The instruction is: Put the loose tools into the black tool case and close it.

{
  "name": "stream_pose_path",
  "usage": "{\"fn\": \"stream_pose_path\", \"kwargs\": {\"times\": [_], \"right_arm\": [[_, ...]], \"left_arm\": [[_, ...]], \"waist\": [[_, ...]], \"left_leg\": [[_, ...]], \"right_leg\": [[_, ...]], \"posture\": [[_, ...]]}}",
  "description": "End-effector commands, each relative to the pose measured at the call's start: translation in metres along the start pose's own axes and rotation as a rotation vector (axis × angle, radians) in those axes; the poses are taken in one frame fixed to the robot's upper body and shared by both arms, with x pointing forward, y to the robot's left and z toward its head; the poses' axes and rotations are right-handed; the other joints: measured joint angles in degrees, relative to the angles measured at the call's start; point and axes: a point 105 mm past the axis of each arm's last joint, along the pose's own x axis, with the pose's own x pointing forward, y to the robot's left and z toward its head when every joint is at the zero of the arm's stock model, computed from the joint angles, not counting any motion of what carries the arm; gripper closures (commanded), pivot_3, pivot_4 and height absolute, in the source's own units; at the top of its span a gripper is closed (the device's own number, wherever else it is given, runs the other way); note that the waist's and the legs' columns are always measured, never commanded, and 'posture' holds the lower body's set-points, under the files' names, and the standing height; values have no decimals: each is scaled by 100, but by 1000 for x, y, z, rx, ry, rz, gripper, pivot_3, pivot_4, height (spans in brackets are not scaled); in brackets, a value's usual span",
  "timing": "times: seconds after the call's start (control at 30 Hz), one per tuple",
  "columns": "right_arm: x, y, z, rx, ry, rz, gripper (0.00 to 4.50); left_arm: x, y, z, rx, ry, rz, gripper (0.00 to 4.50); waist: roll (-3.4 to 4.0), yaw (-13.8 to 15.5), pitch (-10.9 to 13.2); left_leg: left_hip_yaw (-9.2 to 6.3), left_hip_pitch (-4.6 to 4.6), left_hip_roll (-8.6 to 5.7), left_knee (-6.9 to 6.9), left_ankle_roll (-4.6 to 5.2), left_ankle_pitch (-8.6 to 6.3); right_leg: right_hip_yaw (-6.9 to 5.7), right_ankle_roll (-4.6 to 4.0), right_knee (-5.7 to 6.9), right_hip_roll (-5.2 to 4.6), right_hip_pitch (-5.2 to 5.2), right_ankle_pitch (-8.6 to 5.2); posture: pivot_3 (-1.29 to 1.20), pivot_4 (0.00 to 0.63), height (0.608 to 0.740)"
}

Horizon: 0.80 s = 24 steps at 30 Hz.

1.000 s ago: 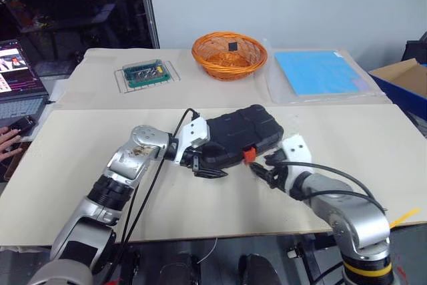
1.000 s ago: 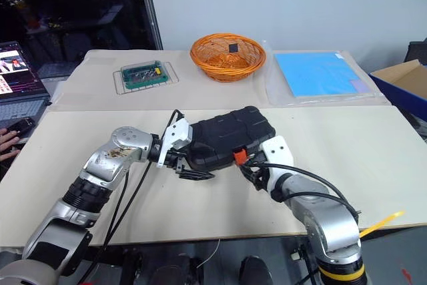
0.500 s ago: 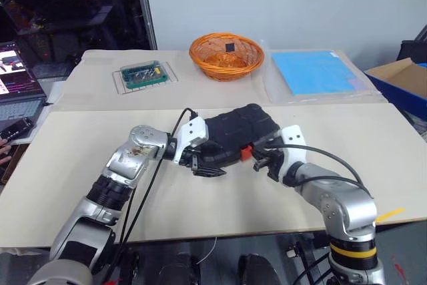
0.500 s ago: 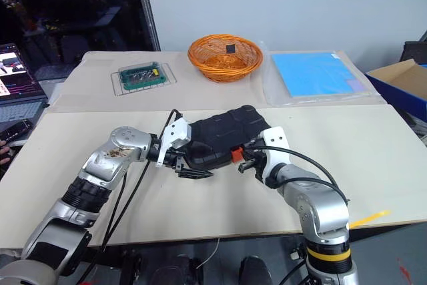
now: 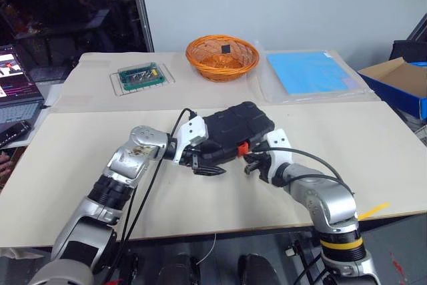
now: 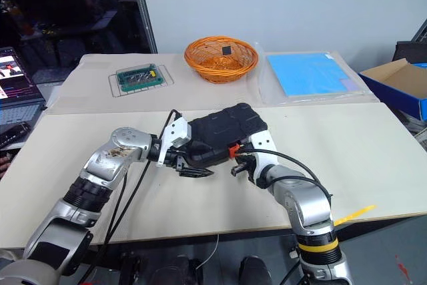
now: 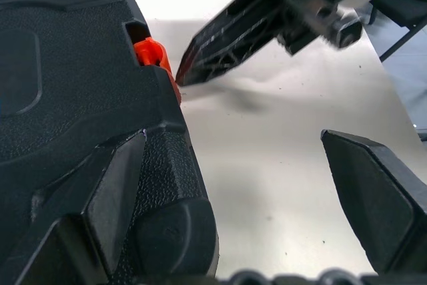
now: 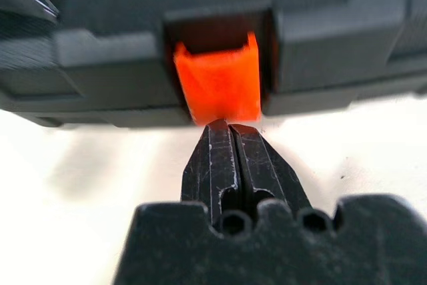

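The black tool case [image 5: 233, 128] lies closed on the beige table, its orange latch [image 5: 243, 147] facing me. My left gripper [image 5: 203, 165] is open at the case's near left corner; in the left wrist view one finger [image 7: 117, 191] rests against the ribbed shell and the other stands free over the table. My right gripper [image 8: 229, 128] is shut, empty, with its tips touching the lower edge of the latch [image 8: 219, 81]. The loose tools are out of view.
An orange wicker basket [image 5: 221, 57], a green box on a wire rack [image 5: 140, 77] and a blue sheet [image 5: 310, 71] sit along the back of the table. A laptop [image 5: 13, 78] is at far left, a cardboard box [image 5: 400, 78] at far right.
My right gripper has shut and moved forward and left, from just off the case's front up to the orange latch. The left gripper has stayed at the corner.
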Motion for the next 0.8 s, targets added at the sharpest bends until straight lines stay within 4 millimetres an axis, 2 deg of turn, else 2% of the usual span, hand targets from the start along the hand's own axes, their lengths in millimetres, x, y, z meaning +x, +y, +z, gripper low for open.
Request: {"fn": "stream_pose_path", "kwargs": {"times": [0.03, 0.2, 0.27, 0.47, 0.8], "right_arm": [[-26, 11, 35, -64, -169, 67, 4441], [-35, 7, 38, -47, -229, 62, 4441], [-32, 3, 29, -67, -178, 44, 4441], [-27, 3, 16, -68, -109, 35, 4441], [-15, -1, 21, -64, -114, 8, 4441]], "left_arm": [[11, -7, -39, -125, 112, -16, 0], [11, -5, -39, -132, 111, -8, 0], [10, -5, -40, -131, 111, -5, 0], [10, -3, -40, -131, 116, 5, 0], [15, -4, -43, -145, 143, 10, 0]], "waist": [[7, 46, 2], [12, 91, -2], [12, 100, -2], [13, 112, -2], [13, 123, -3]], "left_leg": [[1, -8, 0, -1, 0, 0], [1, -17, -4, 0, 6, -4], [2, -20, -4, 0, 7, -4], [2, -20, -3, -3, 8, -5], [1, -19, -3, -3, 8, -5]], "right_leg": [[-2, -3, -1, -1, -4, 0], [-7, -28, -12, 2, -7, 16], [-10, 4, -16, 2, -7, -5], [-9, 1, -17, 1, -8, -7], [-9, 2, -21, 0, -7, -7]], "posture": [[0, 150, 740], [0, 150, 740], [0, 150, 740], [0, 150, 740], [0, 150, 740]]}}
